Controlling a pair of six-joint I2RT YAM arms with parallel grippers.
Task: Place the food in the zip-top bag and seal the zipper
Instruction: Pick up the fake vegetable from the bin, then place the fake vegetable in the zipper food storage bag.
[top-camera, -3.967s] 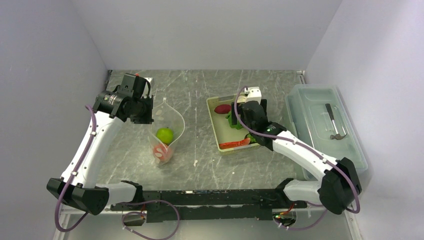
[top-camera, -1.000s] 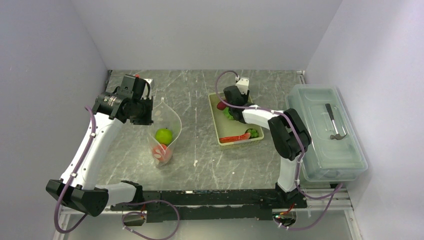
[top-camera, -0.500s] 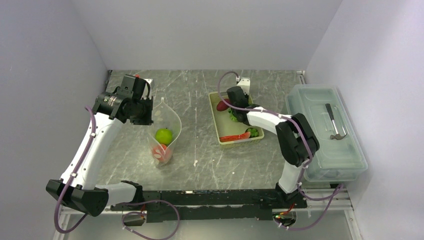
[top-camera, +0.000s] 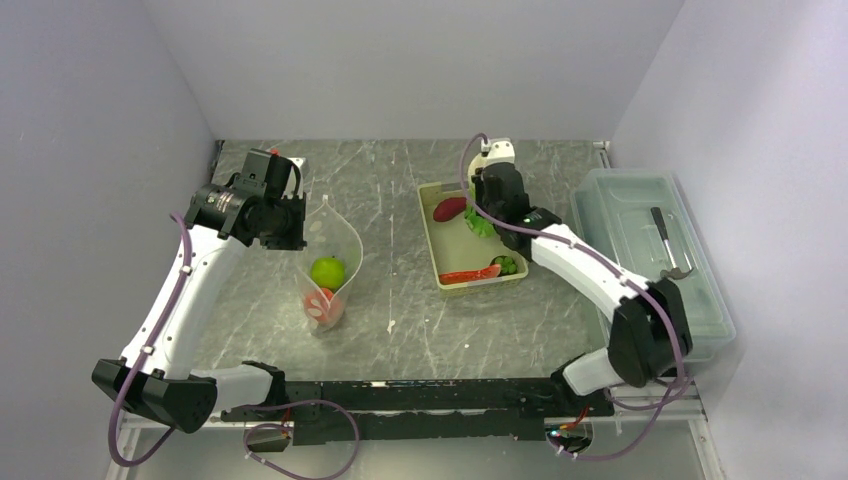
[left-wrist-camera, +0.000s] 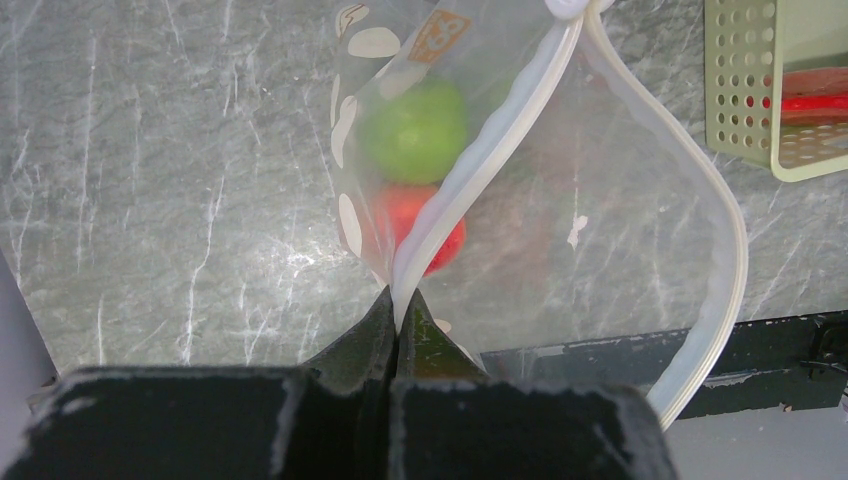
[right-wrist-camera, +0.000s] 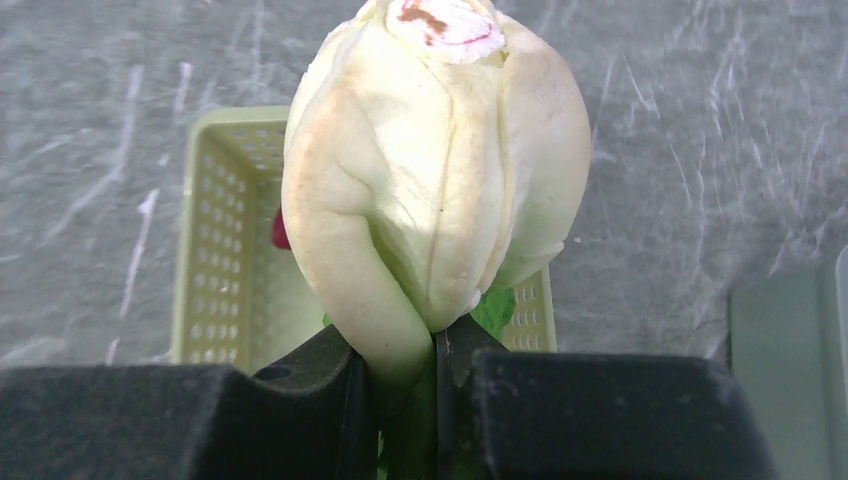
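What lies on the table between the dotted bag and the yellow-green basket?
A small white scrap. The top view shows it on the marbled table between the zip-top bag and the basket.

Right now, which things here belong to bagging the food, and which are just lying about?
Job: zip-top bag, its zipper pinched in the left gripper; green round fruit and orange-red ball inside it; lettuce in the right gripper; red strip, green grapes and dark red piece in the basket.
Lying about: clear lidded box, the hammer on its lid, a white scrap.
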